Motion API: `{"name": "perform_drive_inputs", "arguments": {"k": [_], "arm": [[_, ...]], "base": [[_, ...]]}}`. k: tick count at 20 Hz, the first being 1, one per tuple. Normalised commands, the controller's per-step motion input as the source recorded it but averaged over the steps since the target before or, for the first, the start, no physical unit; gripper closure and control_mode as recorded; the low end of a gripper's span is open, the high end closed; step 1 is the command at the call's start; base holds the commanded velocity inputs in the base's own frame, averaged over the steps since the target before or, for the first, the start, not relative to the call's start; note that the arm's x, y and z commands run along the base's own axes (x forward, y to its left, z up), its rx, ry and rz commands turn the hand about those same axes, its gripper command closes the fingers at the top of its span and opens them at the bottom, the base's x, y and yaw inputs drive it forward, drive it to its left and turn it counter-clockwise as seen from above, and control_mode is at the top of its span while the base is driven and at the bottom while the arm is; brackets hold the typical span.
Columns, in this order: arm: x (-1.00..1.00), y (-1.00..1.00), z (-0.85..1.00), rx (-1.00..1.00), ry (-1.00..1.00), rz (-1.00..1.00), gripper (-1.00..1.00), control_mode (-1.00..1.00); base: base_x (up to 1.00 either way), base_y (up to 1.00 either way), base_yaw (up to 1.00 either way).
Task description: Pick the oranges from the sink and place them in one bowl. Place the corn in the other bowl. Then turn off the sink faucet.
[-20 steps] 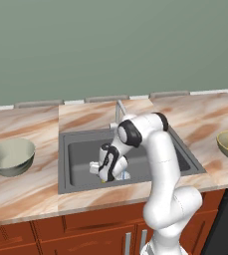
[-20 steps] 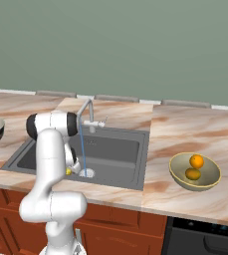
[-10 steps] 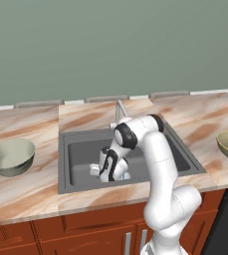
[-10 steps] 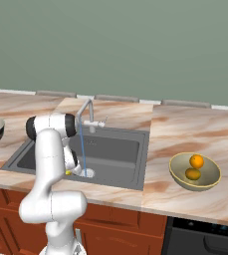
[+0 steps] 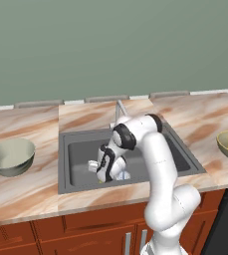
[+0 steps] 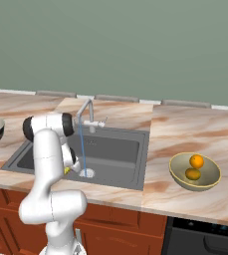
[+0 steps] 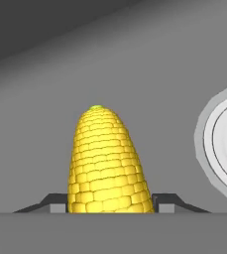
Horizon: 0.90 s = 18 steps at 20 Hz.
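Fingers point(image 7: 58, 202) flank the corn point(image 7: 107, 163) on both sides, closed against the cob on the sink point(image 5: 80, 152) floor, left of the round drain point(image 7: 224, 144). Both oranges point(image 6: 196, 161) sit in the olive bowl point(image 6: 179, 174) at far right on the table point(image 6: 185, 129).

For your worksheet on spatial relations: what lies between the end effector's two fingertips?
The corn lies between the fingertips of the end effector, on the sink floor, in the hand view.

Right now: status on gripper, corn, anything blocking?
Gripper down in the sink, fingers against both sides of the corn. Corn not lifted yet. Both oranges in the olive bowl. Faucet running; nothing blocking.
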Motion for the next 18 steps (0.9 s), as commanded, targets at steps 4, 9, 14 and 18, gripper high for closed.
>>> {"name": "perform_drive_inputs", "arguments": {"k": [4, 9, 14, 18], "arm": [[0.0, -0.08, 0.9, 0.0, 0.0, -0.04, 1.0, -1.0], [-0.04, -0.14, 1.0, 0.0, 0.0, -0.06, 1.0, -1.0], [-0.08, 0.0, 0.99, 0.0, -0.03, -0.08, 1.0, -1.0], [-0.14, 0.02, 1.0, 0.0, 0.0, -0.08, 1.0, -1.0]], "base": [[0.0, 0.0, 0.0], [0.0, 0.0, 0.0], [0.0, 0.0, 0.0], [0.0, 0.0, 0.0]]}}
